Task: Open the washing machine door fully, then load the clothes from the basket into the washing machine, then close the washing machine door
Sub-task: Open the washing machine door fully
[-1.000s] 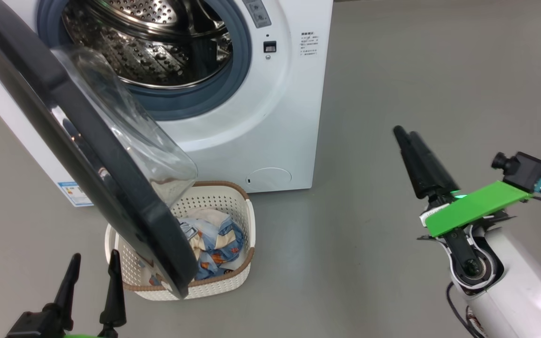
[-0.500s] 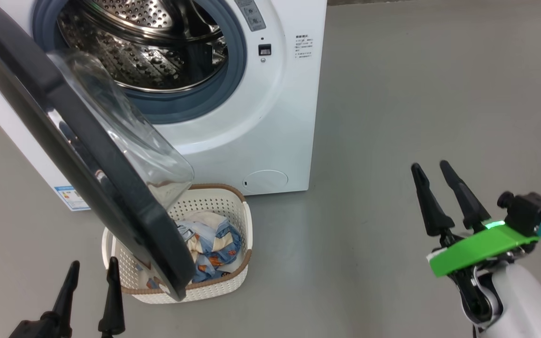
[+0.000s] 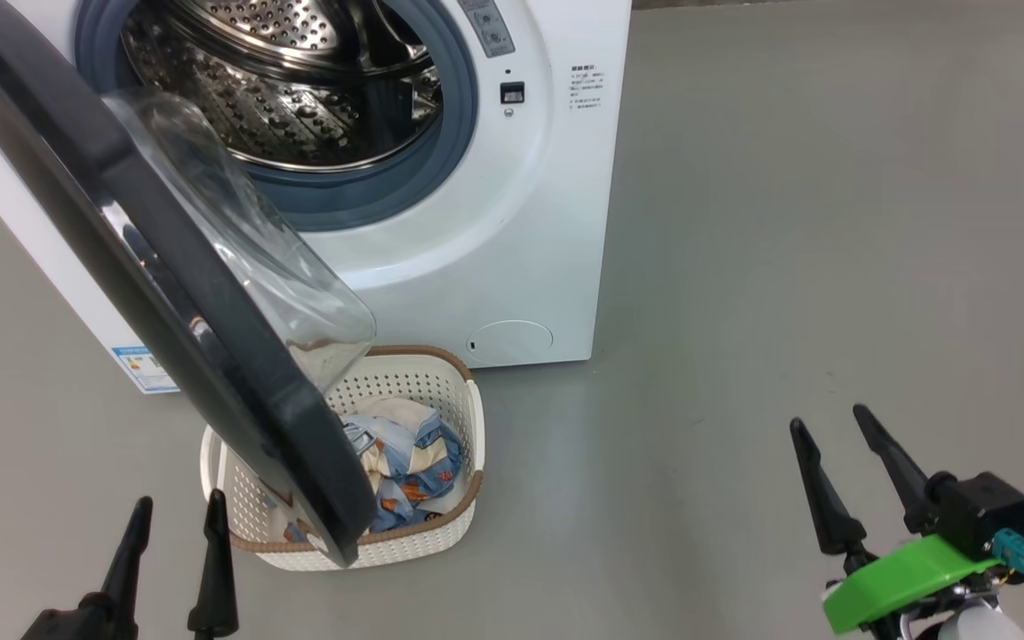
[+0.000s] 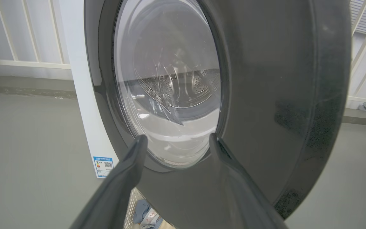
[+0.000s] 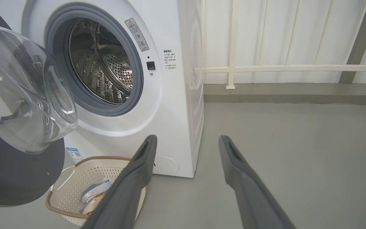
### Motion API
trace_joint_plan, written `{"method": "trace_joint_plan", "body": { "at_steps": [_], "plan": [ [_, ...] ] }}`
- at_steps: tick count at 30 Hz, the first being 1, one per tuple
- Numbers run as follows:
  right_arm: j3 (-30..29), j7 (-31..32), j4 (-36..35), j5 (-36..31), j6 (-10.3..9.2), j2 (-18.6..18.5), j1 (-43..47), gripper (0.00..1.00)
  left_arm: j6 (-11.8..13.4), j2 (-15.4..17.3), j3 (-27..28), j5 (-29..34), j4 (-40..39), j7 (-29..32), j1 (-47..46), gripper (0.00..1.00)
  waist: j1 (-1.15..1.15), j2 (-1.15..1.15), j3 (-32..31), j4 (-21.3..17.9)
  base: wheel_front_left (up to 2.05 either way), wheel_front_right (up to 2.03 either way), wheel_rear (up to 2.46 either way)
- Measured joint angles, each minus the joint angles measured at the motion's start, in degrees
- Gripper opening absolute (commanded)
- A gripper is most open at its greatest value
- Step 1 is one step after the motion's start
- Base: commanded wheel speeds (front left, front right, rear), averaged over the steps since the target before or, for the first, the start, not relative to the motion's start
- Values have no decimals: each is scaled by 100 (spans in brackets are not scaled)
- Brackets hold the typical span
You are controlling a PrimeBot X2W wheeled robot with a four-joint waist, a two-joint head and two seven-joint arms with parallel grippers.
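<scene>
Door-opening step. The door (image 3: pixel 210 356) stands partly open, its rim hanging over the basket (image 3: pixel 441 391) of clothes (image 3: pixel 410 462) on the floor before the washing machine (image 3: pixel 521 222). Left gripper (image 3: pixel 180 500) and right gripper (image 3: pixel 828 418) are both open and empty. Likely next move: swing the door wider to uncover the basket.

The washing machine (image 5: pixel 176 105) stands with its steel drum (image 5: pixel 100 66) exposed. The washing machine door (image 5: pixel 17 171) hangs open beside the machine's opening. The basket (image 5: pixel 75 178) sits just in front of the machine, partly under the door, and holds the clothes (image 5: pixel 95 194). The right gripper (image 5: pixel 186 140) hovers before the machine's front corner, fingers spread and empty.
</scene>
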Motion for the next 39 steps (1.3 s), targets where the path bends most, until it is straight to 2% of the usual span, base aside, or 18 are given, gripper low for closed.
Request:
{"method": "trace_joint_plan", "body": {
  "at_steps": [9, 26, 27, 28, 33, 39],
  "plan": [
    [-283, 0, -79, -472, 0, 121, 286, 100, 34, 1, -103, 11, -16, 0, 5, 100, 0, 0, 28, 12, 0, 0, 0],
    [-382, 0, 66, -633, 0, 283, 320, 100, 74, 2, -197, 62, -1, 0, 8, 100, 0, 0, 8, 19, 0, 0, 0],
    [-382, 0, 70, -633, 0, 283, 320, 100, 74, 2, -200, 62, 2, 0, 9, 16, 0, 0, 6, 18, 0, 0, 0],
    [-382, 0, 75, -633, 0, 285, 320, 100, 74, 2, -205, 60, 4, 0, 10, 0, 0, 0, 1, 16, 0, 0, 0],
    [-380, 0, 77, -633, 0, 283, 319, 100, 74, 0, -159, 23, -319, 0, 12, 0, 0, 0, -24, 14, 0, 0, 0],
    [-363, 0, 69, -634, 0, 285, 318, 100, 74, 2, 279, 115, -1425, -1, -92, 0, 0, 0, -18, -4, 0, 0, 0]
  ]
}}
